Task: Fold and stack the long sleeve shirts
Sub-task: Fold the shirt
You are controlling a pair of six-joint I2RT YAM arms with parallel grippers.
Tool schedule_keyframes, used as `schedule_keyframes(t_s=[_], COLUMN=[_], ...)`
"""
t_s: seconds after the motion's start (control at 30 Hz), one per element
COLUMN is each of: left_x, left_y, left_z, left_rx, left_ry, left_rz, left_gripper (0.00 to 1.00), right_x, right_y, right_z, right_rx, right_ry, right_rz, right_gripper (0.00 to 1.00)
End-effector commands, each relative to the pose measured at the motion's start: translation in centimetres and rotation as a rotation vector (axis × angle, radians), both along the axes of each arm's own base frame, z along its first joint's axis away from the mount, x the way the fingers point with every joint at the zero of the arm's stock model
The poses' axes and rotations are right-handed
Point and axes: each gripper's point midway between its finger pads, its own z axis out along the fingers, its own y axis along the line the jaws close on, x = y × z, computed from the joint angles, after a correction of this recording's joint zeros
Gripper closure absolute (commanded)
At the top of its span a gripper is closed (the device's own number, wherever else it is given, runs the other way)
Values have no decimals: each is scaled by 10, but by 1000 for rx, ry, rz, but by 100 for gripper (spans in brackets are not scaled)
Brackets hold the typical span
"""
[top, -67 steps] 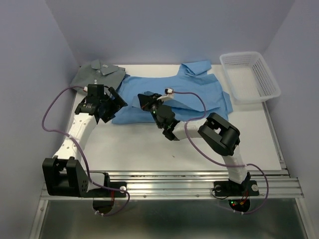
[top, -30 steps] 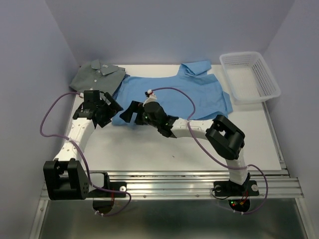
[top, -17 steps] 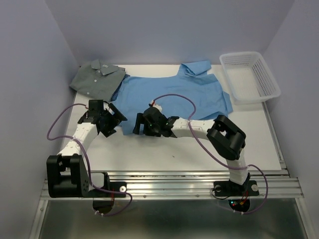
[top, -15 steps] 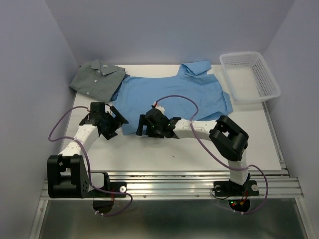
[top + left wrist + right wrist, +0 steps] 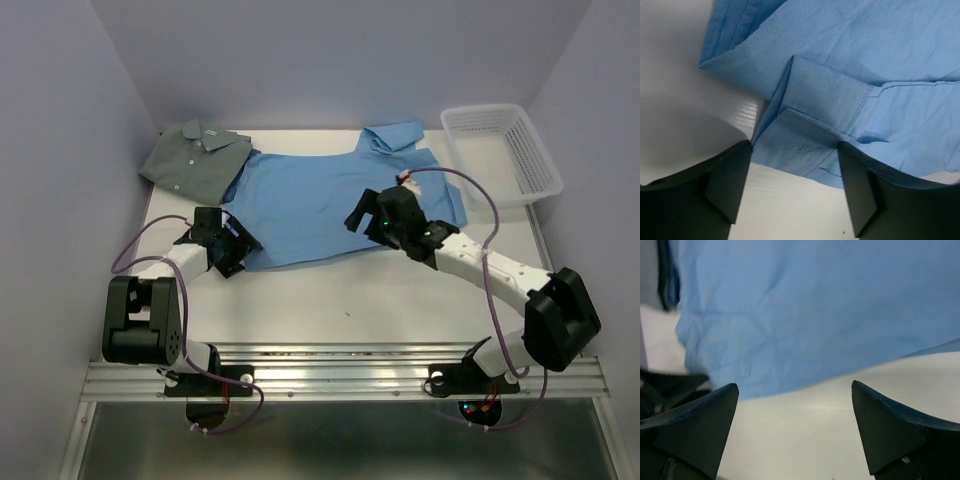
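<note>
White table carries the light-blue shirt, lower-left corner folded. Left gripper straddles that corner, right gripper hovers mid-frame — both spread wide.

The left arm is bent low, and the left hand points right with its fingers spread wide. The right arm stretches far out to the left, and the right hand tips down, its fingers wide apart too, holding nothing.

Overhead, two wrist close-ups: shared shirt
</note>
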Motion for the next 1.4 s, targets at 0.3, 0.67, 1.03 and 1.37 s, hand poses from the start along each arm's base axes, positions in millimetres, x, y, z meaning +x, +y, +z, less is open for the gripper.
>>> schedule_keyframes(t_s=[0.3,0.67,1.03,1.37], left_x=[18,2,6,-4], left_y=[-8,33,23,33], left_z=[7,35,24,-6], left_rx=[2,209,281,424], left_ry=[-62,-18,44,244], left_rz=[-53,34,-84,-91], left_gripper=[100,100,47,44], right_x=[42,46,50,50], right_y=[-185,-208,-214,-223], right_z=[42,17,3,4], right_rx=[-165,-247,-309,-365], right_ry=[-153,-96,-60,-62], right_rz=[-467,-469,-464,-481], right_gripper=[0,0,0,0])
